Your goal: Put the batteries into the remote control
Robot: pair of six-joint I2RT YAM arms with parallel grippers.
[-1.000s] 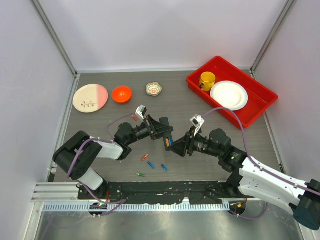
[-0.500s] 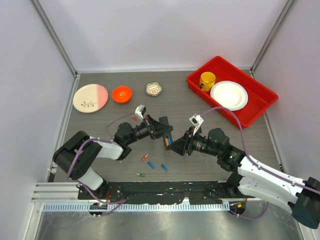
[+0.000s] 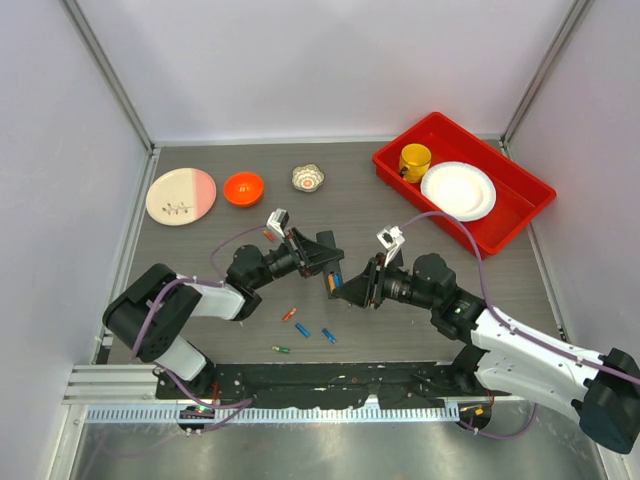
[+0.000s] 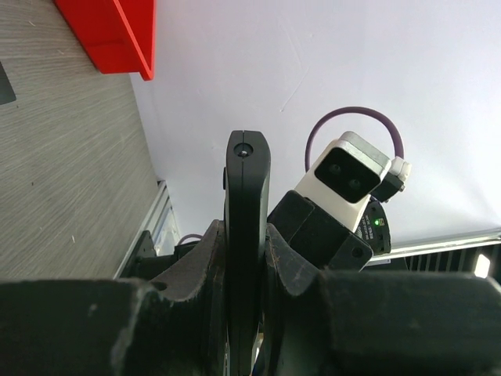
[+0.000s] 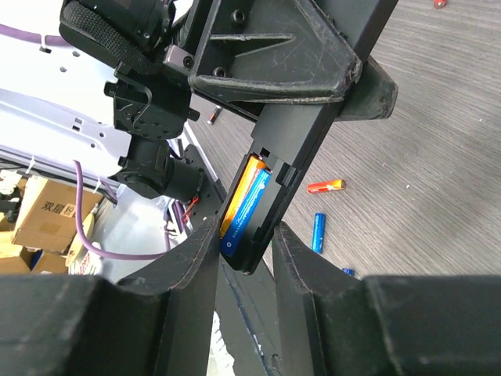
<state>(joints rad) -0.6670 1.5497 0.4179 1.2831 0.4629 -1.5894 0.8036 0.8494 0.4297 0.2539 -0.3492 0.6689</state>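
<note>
My left gripper (image 3: 322,258) is shut on the black remote control (image 3: 333,280) and holds it above the table, with the free end toward my right arm. In the left wrist view the remote (image 4: 247,172) stands edge-on between the jaws (image 4: 246,235). My right gripper (image 3: 352,288) straddles the remote's free end (image 5: 270,188); its jaws (image 5: 246,235) are closed on the remote's sides. An orange and a blue battery (image 5: 244,200) lie in the recess. Loose batteries lie on the table: orange (image 3: 289,314), blue (image 3: 302,330), blue (image 3: 328,335), green (image 3: 281,349).
A red bin (image 3: 520,185) at the back right holds a yellow cup (image 3: 414,159) and a white plate (image 3: 458,190). An orange bowl (image 3: 243,187), a pink-and-white plate (image 3: 180,195) and a small patterned bowl (image 3: 308,178) stand at the back left.
My right gripper has closed around the remote's free end. My left gripper has shifted slightly left with the remote.
</note>
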